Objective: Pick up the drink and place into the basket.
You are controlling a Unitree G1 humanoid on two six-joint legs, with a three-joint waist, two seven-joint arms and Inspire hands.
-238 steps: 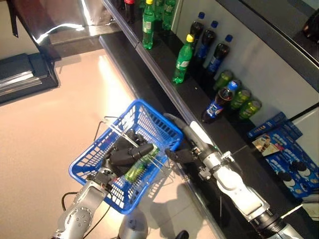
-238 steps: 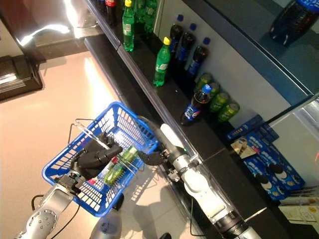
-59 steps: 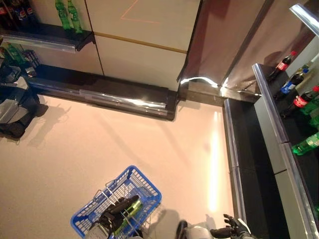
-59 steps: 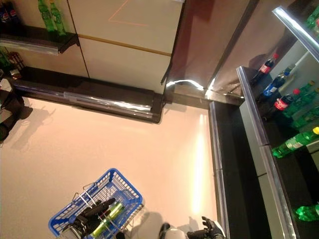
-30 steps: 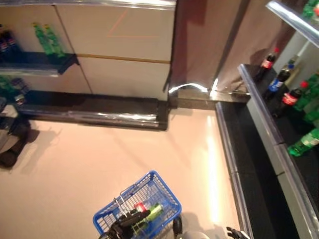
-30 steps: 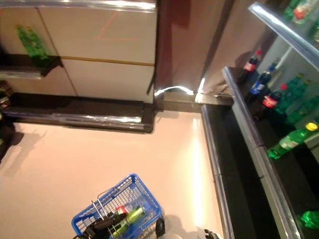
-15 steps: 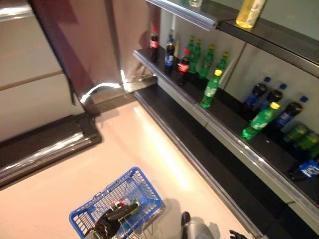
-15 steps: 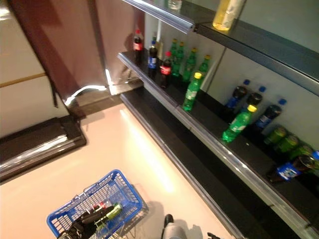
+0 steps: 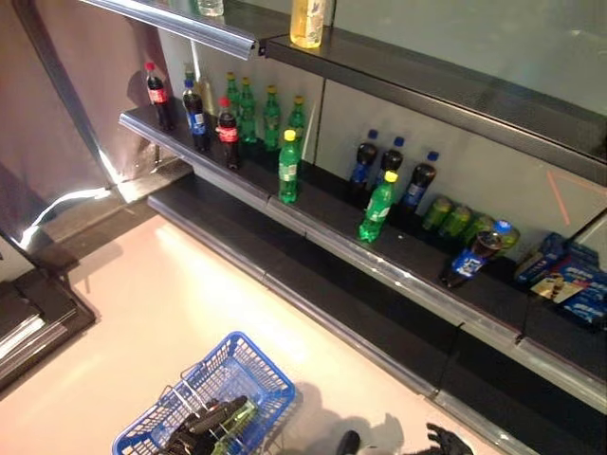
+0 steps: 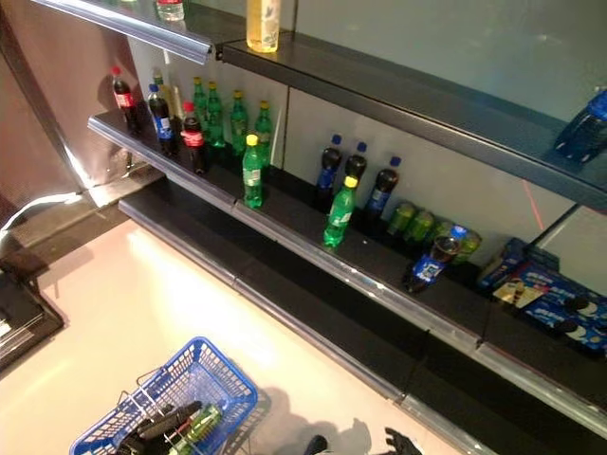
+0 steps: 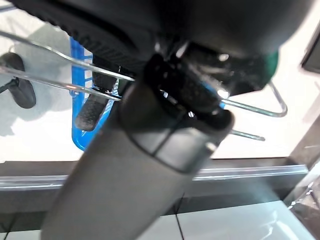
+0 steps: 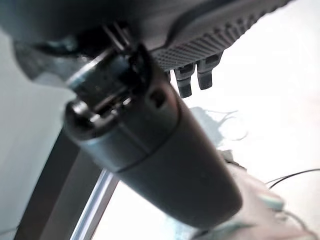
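The left hand (image 9: 211,419) curls round the wire handles to carry the blue basket (image 9: 261,374) — green bottle (image 9: 239,417) inside — while the right hand (image 9: 446,442) hangs loose-fingered, holding nothing.

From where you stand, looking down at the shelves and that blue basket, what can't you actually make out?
- Right hand: cut off by the right eye view's bottom edge.
- Blue basket: its near end is cut off by the bottom edge; the left hand covers part of the green bottle inside.
- Upper shelf: the yellow bottle is cropped at the top.
- Labels: too small.
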